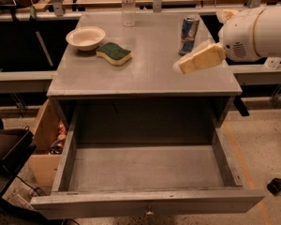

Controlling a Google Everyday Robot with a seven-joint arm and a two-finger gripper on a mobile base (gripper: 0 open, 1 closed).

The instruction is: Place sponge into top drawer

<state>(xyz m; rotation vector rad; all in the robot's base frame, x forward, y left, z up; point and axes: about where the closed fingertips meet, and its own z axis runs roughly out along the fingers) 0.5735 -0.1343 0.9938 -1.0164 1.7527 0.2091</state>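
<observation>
The sponge (pixel 114 53), pale yellow with a dark green top, lies flat on the grey cabinet top (pixel 145 69), just right of a cream bowl (pixel 85 37). The top drawer (pixel 145 172) is pulled fully open toward me and holds nothing. My gripper (pixel 185 65) with cream fingers reaches in from the right on a white arm (pixel 257 32), above the right part of the cabinet top, just in front of a can. It is well right of the sponge and holds nothing that I can see.
A blue and silver can (pixel 189 34) stands at the back right of the top, close to the gripper. A clear bottle (pixel 128 6) stands at the back middle. A cardboard box (pixel 47 139) sits left of the drawer, dark gear (pixel 4 158) at lower left.
</observation>
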